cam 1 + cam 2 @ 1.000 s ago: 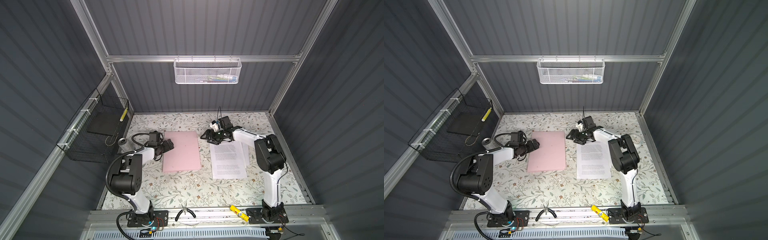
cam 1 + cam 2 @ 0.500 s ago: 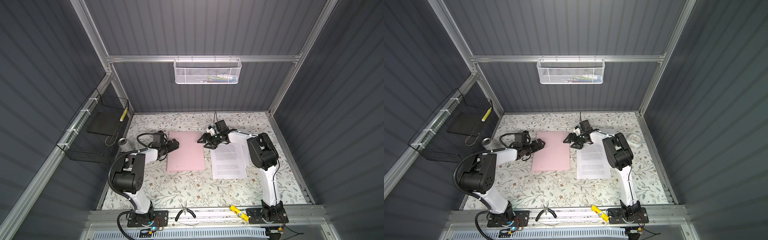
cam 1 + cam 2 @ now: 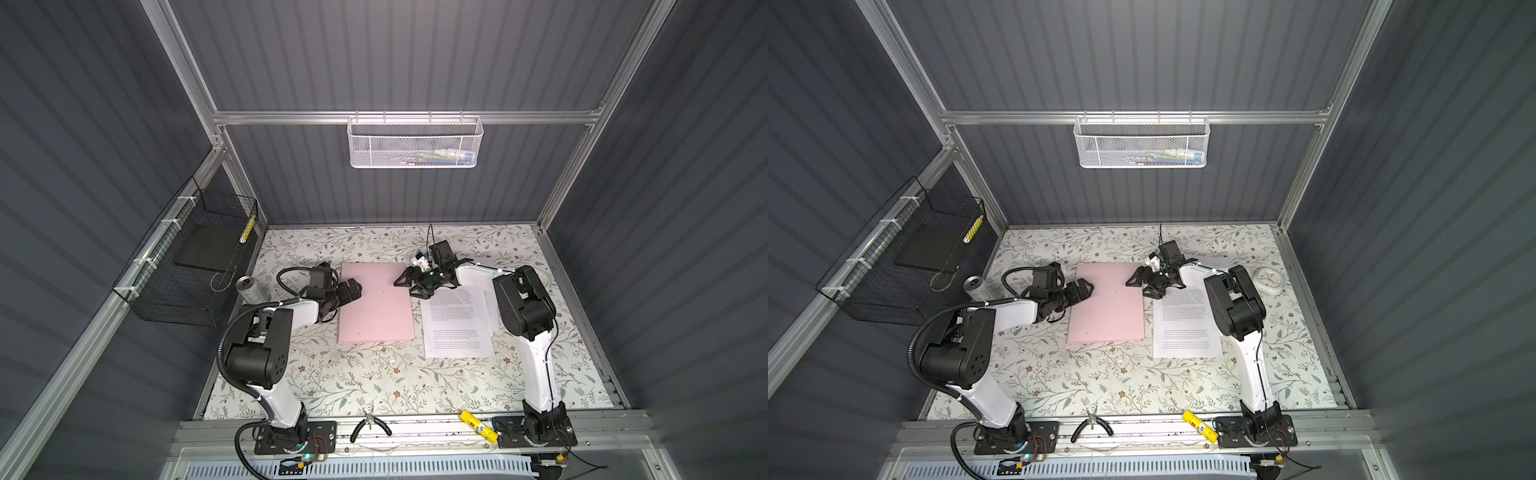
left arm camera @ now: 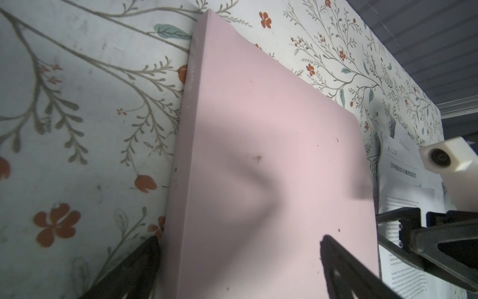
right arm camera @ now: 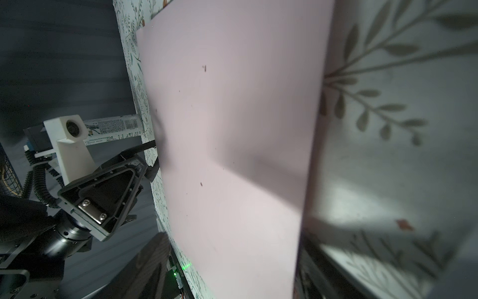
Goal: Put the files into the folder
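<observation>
**Both top views, with wrist views.** The folder [image 3: 376, 307] lies closed and flat on the table [image 3: 374, 376], about midway between the left and right edges and nearer the back edge. Over the last second it has slid a little toward the right edge, closer to the files [image 3: 457, 328]. They rest as a slightly fanned stack just beside its right edge, wholly outside it.

My left gripper [image 3: 353, 290] has followed the folder's left edge. In the left wrist view its jaws stand wide apart and straddle that edge, holding nothing. My right gripper [image 3: 404, 289] has come off the back end of the files. It now stands at the folder's right edge with its jaws apart and empty.

I judge both tools are placed to lift the cover; no sheet is filed yet.

**Containers.** The white mesh basket [image 3: 374, 145] on the back wall holds a few items too small to name. The black wire basket [image 3: 183, 286] on the left wall holds a dark flat slab and a yellow striped stick.
</observation>
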`<state>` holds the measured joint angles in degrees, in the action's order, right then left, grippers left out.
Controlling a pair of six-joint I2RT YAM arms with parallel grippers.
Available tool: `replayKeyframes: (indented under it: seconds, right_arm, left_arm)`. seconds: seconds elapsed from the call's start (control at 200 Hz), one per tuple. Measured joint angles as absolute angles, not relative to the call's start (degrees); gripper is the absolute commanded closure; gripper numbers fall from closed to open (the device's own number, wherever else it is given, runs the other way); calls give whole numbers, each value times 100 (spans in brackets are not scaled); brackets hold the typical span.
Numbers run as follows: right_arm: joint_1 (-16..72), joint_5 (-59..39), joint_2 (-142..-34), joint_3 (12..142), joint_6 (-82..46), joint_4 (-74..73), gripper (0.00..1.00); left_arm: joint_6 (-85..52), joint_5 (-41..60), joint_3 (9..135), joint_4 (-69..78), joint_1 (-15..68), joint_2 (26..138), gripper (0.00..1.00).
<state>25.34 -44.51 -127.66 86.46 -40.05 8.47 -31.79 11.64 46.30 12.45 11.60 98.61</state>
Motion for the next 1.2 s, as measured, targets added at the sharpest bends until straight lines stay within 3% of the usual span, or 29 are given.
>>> replayKeyframes:
  seconds: [0.585,0.951,1.091,1.201]
  right_arm:
    - [2563,-4405,-12223,8300,-4001,598,28]
    - [2563,-4720,-11974,8206,-4191,314,55]
    - [2565,-4805,-11843,8204,-4215,228,81]
    - [2565,-4877,-11843,8132,-4359,95,89]
  left_arm:
    - [-3175,1094,4635,1240,1240,9861,3]
    - [-3017,777,4681,875,1391,9732,1]
    - [-2788,-19,4676,274,1780,9144,1]
    - [-2578,-829,4694,-110,2464,8503,1]
